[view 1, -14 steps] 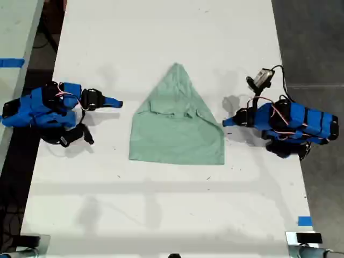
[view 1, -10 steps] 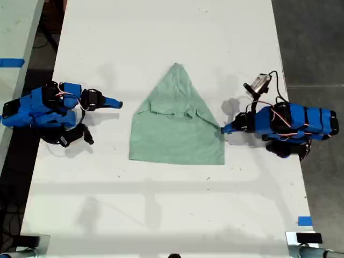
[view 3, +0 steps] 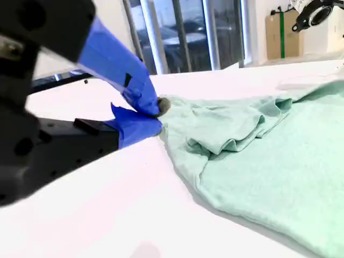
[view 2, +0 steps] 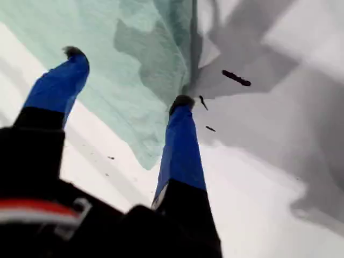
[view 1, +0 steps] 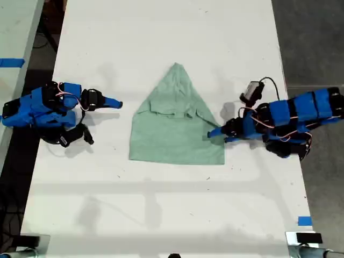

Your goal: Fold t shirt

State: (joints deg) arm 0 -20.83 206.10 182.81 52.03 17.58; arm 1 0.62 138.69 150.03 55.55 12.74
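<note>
On the white surface (view 1: pixel 161 204), the t shirt (view 1: pixel 177 134) lies flat at the middle, with bare room all around. My first hand (view 1: pixel 215 133), spread wide, straddles its edge at the exterior view's right; whether it touches is unclear. My second hand (view 1: pixel 115 102), pinched together and empty, rests apart at the exterior view's left.

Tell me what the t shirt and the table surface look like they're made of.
The t shirt: soft matte knit, probably cotton, judging by its limp folds and fuzzy texture in the second wrist view. The table: smooth white hard surface, perhaps laminate; faint sheen, a few dark specks.
</note>
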